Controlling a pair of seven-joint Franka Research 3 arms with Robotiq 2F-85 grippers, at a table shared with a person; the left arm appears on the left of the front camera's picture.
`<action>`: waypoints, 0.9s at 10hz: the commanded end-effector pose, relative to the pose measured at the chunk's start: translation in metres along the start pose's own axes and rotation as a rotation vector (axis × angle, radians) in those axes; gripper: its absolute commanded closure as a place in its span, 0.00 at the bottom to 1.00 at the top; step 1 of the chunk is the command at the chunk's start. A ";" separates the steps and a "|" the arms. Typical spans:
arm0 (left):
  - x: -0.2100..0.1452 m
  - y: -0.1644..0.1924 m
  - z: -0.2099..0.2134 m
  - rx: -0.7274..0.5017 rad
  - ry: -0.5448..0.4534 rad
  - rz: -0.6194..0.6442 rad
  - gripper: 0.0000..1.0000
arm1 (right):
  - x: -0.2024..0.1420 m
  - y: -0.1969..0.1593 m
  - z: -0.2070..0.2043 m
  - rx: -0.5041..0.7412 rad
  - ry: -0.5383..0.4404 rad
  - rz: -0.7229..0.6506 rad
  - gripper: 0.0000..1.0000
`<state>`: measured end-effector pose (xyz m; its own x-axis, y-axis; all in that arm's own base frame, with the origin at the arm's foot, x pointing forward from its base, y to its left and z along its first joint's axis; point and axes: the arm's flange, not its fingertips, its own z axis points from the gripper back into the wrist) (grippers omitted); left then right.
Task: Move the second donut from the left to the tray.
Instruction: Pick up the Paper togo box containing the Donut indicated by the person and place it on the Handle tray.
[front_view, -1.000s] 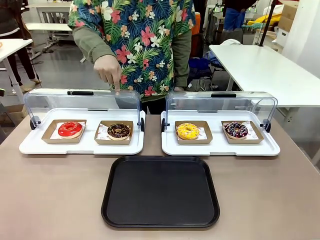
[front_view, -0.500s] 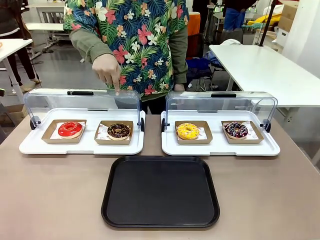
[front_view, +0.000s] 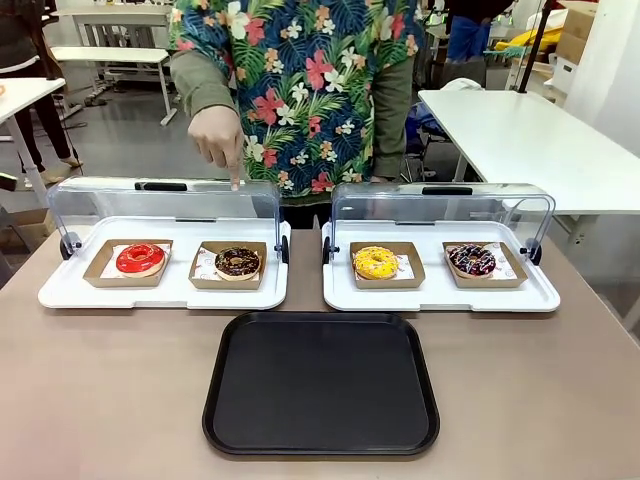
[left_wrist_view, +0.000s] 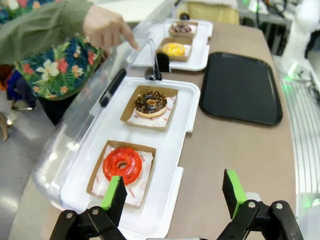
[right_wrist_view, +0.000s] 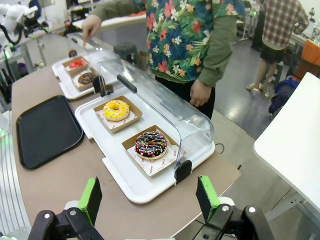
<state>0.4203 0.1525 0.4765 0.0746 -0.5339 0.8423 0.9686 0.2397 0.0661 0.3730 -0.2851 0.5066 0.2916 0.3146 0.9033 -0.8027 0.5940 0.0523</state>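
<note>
While my left gripper (left_wrist_view: 173, 187) and right gripper (right_wrist_view: 148, 187) hang released | chocolate donut (front_view: 237, 262) sits beyond tray (front_view: 321, 384), untouched | person's hand (front_view: 218, 138) points down behind it.

On the table (front_view: 100, 400) I see the black tray (front_view: 321, 385) at 12 o'clock, nearest me. At 11 o'clock a white tray (front_view: 165, 293) with its clear lid (front_view: 165, 200) raised holds a red donut (front_view: 140, 258) and, at its 3 o'clock, the chocolate donut (front_view: 237, 262) in a cardboard holder. A person's hand (front_view: 217, 137) points a finger down at that lid's top edge.
</note>
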 end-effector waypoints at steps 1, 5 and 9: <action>0.042 -0.009 -0.024 -0.030 0.124 -0.093 0.00 | 0.001 -0.001 0.000 -0.001 -0.014 0.008 0.00; 0.119 -0.023 -0.119 -0.090 0.421 -0.163 0.00 | 0.001 -0.001 0.000 -0.001 -0.014 0.008 0.00; 0.129 -0.034 -0.228 -0.072 0.638 -0.183 0.00 | 0.001 -0.001 0.000 -0.001 -0.014 0.008 0.00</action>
<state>0.4482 -0.1044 0.4710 -0.0219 -0.9175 0.3972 0.9941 0.0222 0.1061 0.3732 -0.2852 0.5063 0.2929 0.3150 0.9027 -0.8026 0.5942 0.0531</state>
